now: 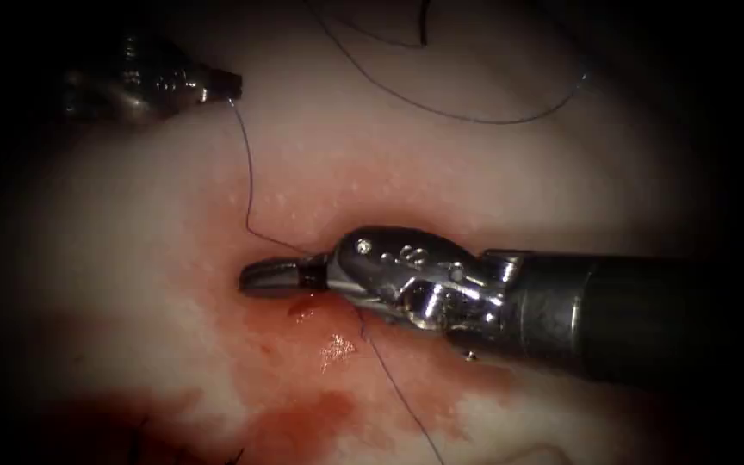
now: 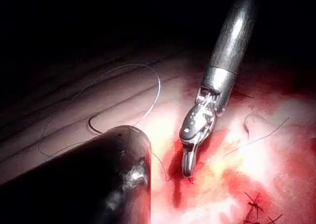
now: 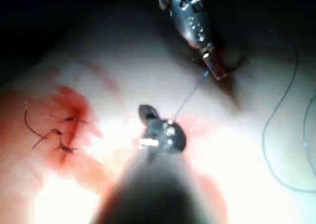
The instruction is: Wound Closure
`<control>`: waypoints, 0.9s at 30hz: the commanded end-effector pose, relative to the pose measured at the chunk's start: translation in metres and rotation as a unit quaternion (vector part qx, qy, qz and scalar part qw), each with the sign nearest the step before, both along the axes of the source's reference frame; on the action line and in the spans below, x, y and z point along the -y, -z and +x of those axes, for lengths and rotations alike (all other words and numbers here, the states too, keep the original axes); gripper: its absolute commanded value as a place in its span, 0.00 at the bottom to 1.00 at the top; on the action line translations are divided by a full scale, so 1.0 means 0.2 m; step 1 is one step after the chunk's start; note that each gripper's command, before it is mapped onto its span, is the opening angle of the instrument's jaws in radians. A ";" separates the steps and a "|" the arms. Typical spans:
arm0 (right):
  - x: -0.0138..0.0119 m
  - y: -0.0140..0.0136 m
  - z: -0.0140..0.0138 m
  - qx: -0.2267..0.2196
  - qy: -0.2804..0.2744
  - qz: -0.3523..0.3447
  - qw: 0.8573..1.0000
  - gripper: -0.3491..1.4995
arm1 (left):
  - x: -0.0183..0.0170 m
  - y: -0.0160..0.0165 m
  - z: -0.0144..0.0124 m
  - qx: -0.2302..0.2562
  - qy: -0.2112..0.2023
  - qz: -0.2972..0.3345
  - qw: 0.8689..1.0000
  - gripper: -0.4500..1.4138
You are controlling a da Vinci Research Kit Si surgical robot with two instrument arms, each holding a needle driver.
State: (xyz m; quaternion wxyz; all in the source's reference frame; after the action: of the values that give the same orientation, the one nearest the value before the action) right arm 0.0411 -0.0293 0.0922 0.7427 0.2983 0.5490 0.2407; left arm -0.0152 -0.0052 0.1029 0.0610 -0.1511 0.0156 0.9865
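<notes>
My left tool (image 1: 231, 85) is at the upper left over pale tissue (image 1: 131, 224), jaws shut on the thread (image 1: 250, 181). In the right wrist view the same tool (image 3: 216, 70) pinches the thread (image 3: 190, 95). The thread runs slack down to my right tool (image 1: 245, 278), crosses the base of its jaws and trails away below (image 1: 393, 383). The right tool's jaws are shut, tip resting at the red cut (image 1: 303, 308), with nothing visible between the tips. The left wrist view has the right tool (image 2: 187, 170) pointing down into the cut (image 2: 175, 184).
A loose loop of thread (image 1: 475, 120) lies on the tissue behind the tools. Red fluid (image 1: 320, 413) pools in front of the cut. Knotted stitches with cut ends (image 3: 59, 132) sit further along the wound, also in the left wrist view as stitches (image 2: 254, 204).
</notes>
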 end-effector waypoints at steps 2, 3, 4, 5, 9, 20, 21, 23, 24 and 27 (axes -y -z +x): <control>0.001 -0.009 0.013 0.003 0.000 0.003 1.000 0.02 | 0.000 -0.001 -0.003 -0.001 0.011 0.001 1.000 0.00; 0.002 -0.013 0.017 0.005 0.002 0.003 1.000 0.02 | 0.000 0.000 -0.004 -0.001 0.014 0.002 1.000 0.00; 0.003 -0.015 0.018 0.008 0.001 0.001 1.000 0.01 | 0.001 0.000 -0.004 -0.002 0.016 0.004 1.000 0.00; 0.003 -0.017 0.020 0.010 -0.001 0.002 1.000 0.00 | 0.002 0.001 -0.004 -0.005 0.019 0.005 1.000 0.00; 0.000 -0.024 0.025 0.023 -0.019 -0.004 1.000 0.00 | 0.006 0.004 -0.006 -0.004 0.020 0.013 1.000 0.00; -0.020 -0.034 0.008 0.052 -0.141 -0.017 0.989 0.00 | 0.033 0.010 -0.010 0.012 0.025 0.052 0.998 0.00; -0.021 -0.033 0.006 0.050 -0.149 -0.017 0.987 0.00 | 0.035 0.009 -0.010 0.013 0.023 0.054 0.998 0.00; -0.025 -0.030 0.002 0.036 -0.165 -0.012 0.986 0.00 | 0.041 0.007 -0.012 0.011 0.018 0.057 0.998 0.00; -0.026 -0.029 0.001 0.031 -0.169 -0.010 0.985 0.00 | 0.042 0.006 -0.012 0.010 0.016 0.059 0.998 0.00; -0.028 -0.027 -0.001 0.016 -0.178 -0.007 0.984 0.00 | 0.049 0.002 -0.015 0.013 0.009 0.067 0.998 0.00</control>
State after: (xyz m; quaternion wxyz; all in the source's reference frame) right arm 0.0401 -0.0238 0.0973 0.6958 0.1880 0.5864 0.3697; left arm -0.0179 -0.0158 0.1025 0.0787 -0.1580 -0.0530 0.9829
